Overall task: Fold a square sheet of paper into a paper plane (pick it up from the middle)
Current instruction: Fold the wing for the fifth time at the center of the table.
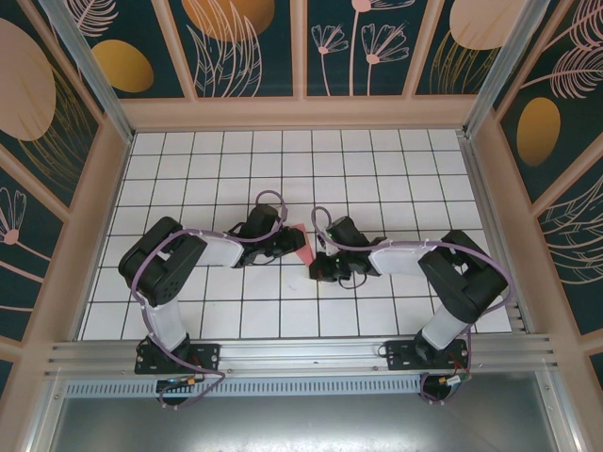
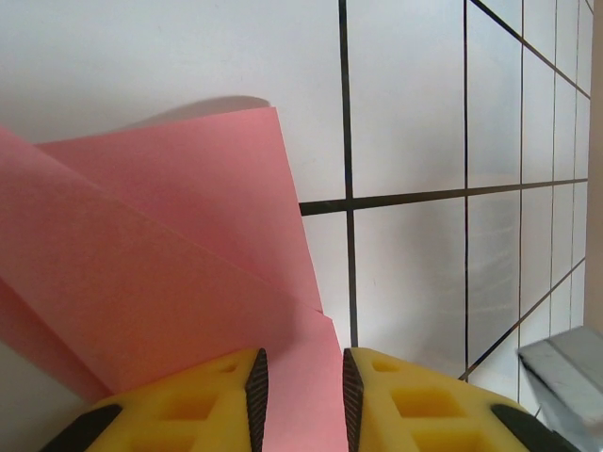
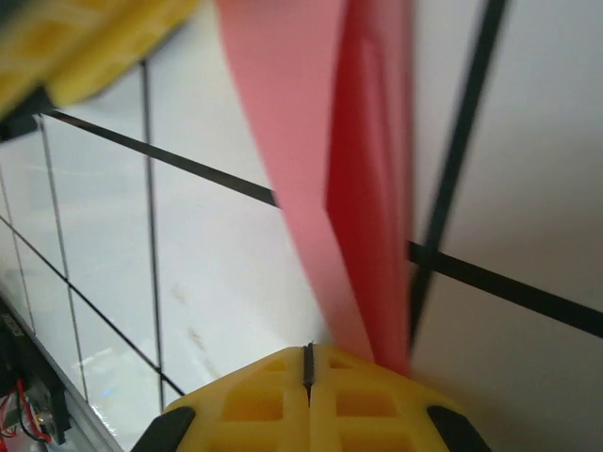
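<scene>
The square sheet of paper (image 2: 170, 254) is salmon pink and folded into overlapping layers, one flap lifted off the tiles. In the top view the square sheet of paper (image 1: 300, 249) lies at mid-table between both arms. My left gripper (image 2: 300, 363) has its jaws apart, and pink paper shows in the gap and behind the left yellow finger. From above, the left gripper (image 1: 285, 247) sits at the paper's left edge. My right gripper (image 3: 307, 350) is shut, with nothing seen between its pads. A raised edge of the paper (image 3: 311, 141) runs just beside its right finger. In the top view the right gripper (image 1: 318, 266) is at the paper's lower right.
The white gridded table (image 1: 377, 169) has pale wooden walls on three sides. A metal rail (image 1: 301, 353) runs along the near edge by the arm bases. The left gripper's yellow finger (image 3: 85, 47) shows at the top left of the right wrist view.
</scene>
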You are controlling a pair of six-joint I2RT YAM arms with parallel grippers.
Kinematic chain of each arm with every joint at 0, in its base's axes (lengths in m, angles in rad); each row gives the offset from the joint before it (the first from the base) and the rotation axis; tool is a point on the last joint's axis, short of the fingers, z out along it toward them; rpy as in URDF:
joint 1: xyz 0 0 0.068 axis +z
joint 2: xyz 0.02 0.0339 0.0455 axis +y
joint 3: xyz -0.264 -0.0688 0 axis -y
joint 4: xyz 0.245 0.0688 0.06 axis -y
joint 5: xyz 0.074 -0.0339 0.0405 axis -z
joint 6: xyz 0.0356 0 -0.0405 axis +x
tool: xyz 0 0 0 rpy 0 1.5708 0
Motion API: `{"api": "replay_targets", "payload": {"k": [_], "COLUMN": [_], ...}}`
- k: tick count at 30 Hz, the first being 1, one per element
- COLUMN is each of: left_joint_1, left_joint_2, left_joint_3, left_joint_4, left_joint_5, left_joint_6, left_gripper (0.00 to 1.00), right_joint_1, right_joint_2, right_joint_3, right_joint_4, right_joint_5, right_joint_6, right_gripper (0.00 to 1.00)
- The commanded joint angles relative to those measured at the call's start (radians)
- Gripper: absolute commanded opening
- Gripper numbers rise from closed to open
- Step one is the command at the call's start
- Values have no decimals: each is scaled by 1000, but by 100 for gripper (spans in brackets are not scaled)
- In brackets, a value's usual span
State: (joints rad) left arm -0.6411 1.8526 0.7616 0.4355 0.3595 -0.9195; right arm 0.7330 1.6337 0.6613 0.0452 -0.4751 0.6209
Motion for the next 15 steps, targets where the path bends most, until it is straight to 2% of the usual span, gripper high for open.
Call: {"api": "replay_targets", "payload": {"k": [1,7,10,15], "left_joint_1": [-16,-16,-17,-17], "left_joint_2": [138,140,140,144], "left_joint_3": [-4,-4,-4,-5], "left_joint_4": [-70,-72,-72,-72], "left_joint_5": [-67,-68,-68,-70], "left_joint_6": [41,44,44,43], "left_gripper": [29,29,29,29], "right_joint_1": [-23,-71,-106,-110], "right_joint_2": [8,24,17,-70], "right_joint_3": [-64,-141,-209,-240], "right_joint_4": [48,121,215,196], "right_joint_5": [-18,-90,-163,-152], "right_joint_6": [23,71,130,141], "right_gripper": [6,7,9,10]}}
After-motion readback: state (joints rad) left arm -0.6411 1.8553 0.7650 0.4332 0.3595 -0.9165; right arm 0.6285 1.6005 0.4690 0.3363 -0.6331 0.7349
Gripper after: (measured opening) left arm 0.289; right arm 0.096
